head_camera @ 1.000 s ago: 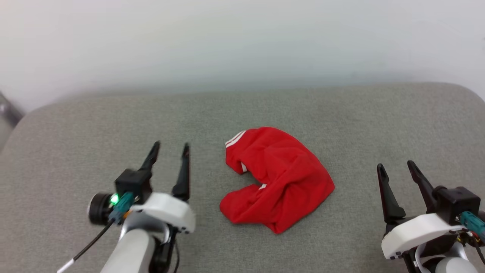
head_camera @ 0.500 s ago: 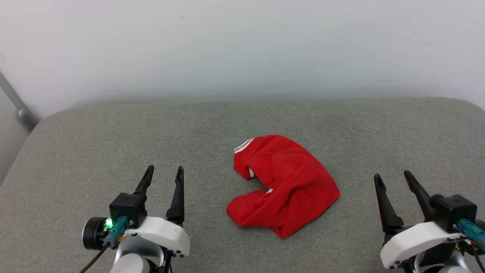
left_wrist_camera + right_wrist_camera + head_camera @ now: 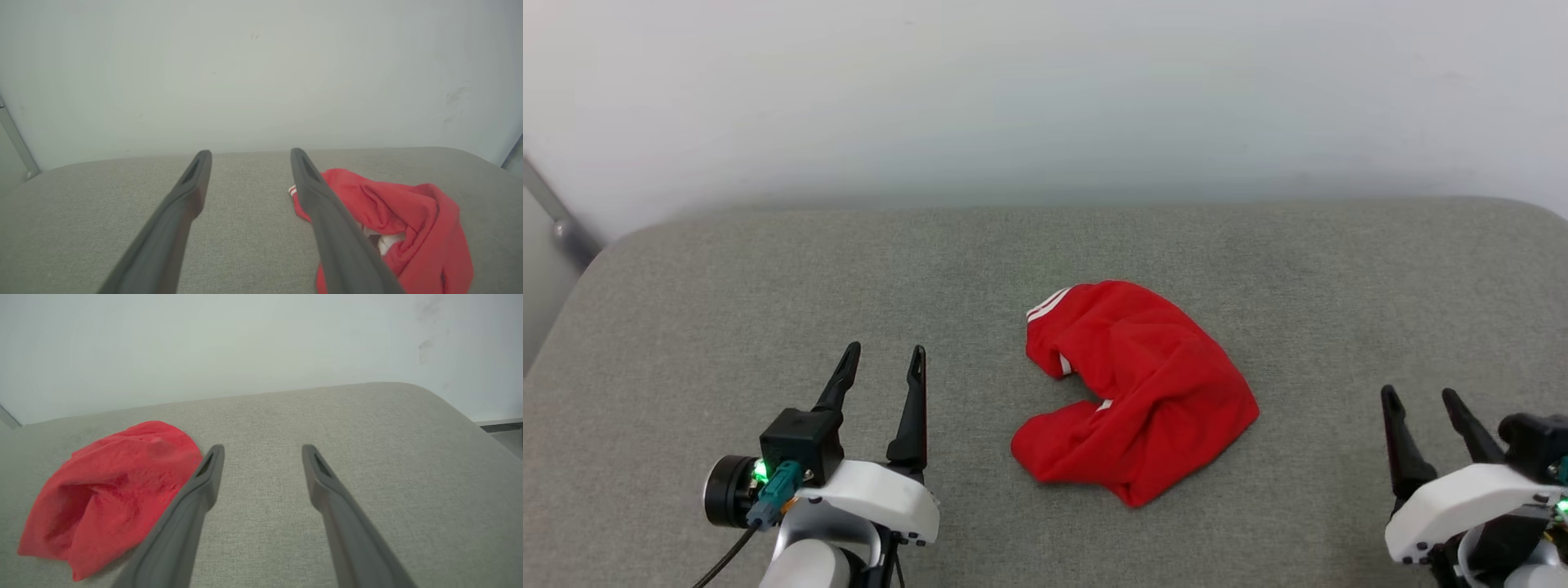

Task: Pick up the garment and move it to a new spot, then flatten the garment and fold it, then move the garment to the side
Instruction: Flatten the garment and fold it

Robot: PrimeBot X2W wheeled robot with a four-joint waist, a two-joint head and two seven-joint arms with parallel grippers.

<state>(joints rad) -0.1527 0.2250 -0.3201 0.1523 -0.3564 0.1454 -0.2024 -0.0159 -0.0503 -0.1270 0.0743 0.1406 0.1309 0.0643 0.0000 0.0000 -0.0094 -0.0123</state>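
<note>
The garment [image 3: 1139,388] is lying crumpled in a red heap near the middle of the grey padded worktop [image 3: 727,278]. It is curling round a small gap on its left side, with a strip of white-striped trim showing at its far left corner. The left hand [image 3: 885,351] is hanging to the left of it, fingers spread wide and pointing toward the pale wall [image 3: 1045,98], gripping nothing and not touching the cloth. Over on the other side, the right hand [image 3: 1419,394] is sitting near the lower right corner, well apart from the garment, its two fingers also standing wide with nothing between them. In the left wrist view the red cloth [image 3: 408,216] is bunching up just behind the right-side finger, a bit of white peeking out of the folds. In the right wrist view the heap [image 3: 110,494] is lying off to the left of the fingers, with bare grey fabric showing between them.
</note>
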